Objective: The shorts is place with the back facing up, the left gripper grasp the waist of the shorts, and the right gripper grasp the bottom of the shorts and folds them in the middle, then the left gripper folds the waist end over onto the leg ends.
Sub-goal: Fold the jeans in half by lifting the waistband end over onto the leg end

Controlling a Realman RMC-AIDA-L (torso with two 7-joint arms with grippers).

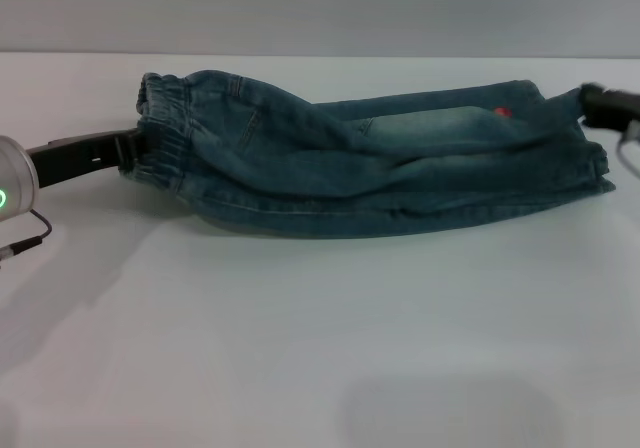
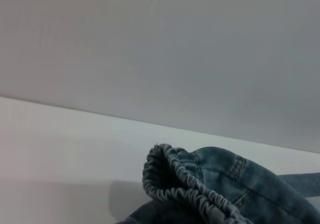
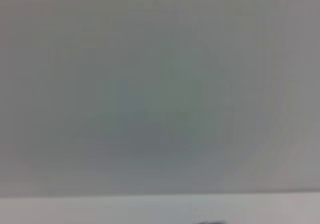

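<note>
The blue-green denim shorts (image 1: 370, 163) lie folded lengthwise across the far part of the white table (image 1: 320, 328). Their ruffled waist (image 1: 160, 128) is at the left and the leg hems (image 1: 590, 173) are at the right. My left gripper (image 1: 132, 154) reaches in from the left and is shut on the waist, which also fills the lower part of the left wrist view as a puckered band (image 2: 185, 186). My right gripper (image 1: 588, 101) sits at the far right, holding the upper hem corner, which is drawn toward it. A small red patch (image 1: 503, 113) shows near the hems.
A grey wall (image 1: 320, 8) rises just behind the table's far edge. The left arm's silver section with its green light (image 1: 8, 183) and a thin cable (image 1: 25, 238) sit at the left edge. The right wrist view shows only wall and a strip of table (image 3: 100, 209).
</note>
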